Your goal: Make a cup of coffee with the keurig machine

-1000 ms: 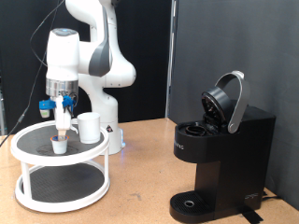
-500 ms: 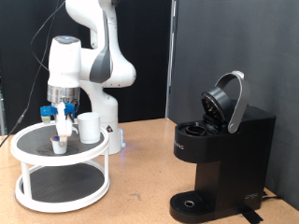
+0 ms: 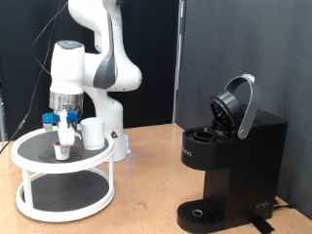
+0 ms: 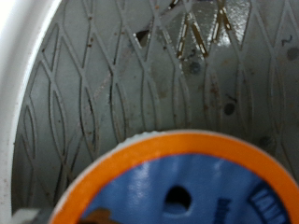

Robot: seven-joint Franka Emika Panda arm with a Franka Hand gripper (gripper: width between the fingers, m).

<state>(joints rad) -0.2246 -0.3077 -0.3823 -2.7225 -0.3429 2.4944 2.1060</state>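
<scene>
The cup (image 3: 93, 133) is seen on the white two-tier stand (image 3: 60, 185), at 9 o'clock from the open-lidded keurig machine (image 3: 230, 161) on the counter (image 3: 146, 195). The gripper (image 3: 64, 132) is lowered over a small pod (image 3: 62, 150); whether it is gripped cannot be told. The pod's blue, orange-rimmed top (image 4: 173, 191) shows in the lower part of the wrist view.

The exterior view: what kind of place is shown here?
Probably a robotics lab: a white robot arm on a wooden table, a black backdrop, a keurig machine and a white two-tier stand.
</scene>
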